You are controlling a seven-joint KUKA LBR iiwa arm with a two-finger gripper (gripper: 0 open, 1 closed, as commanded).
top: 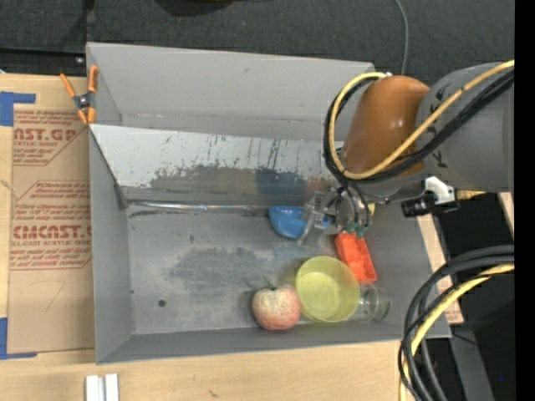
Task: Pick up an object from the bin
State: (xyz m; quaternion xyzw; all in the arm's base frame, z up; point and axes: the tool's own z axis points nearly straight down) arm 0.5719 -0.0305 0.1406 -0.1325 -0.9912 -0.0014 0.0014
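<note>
Where the gripper hangs, a blue lump lies.

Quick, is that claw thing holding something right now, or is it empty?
Gripper: cannot be told; it is down right beside the blue rounded object.

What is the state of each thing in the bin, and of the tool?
tool: down in the bin, right beside the blue thing
blue thing: lying by the back wall
orange thing: lying flat
yellow cup: mouth toward the camera, empty
apple: beside the cup, near the front wall
</note>
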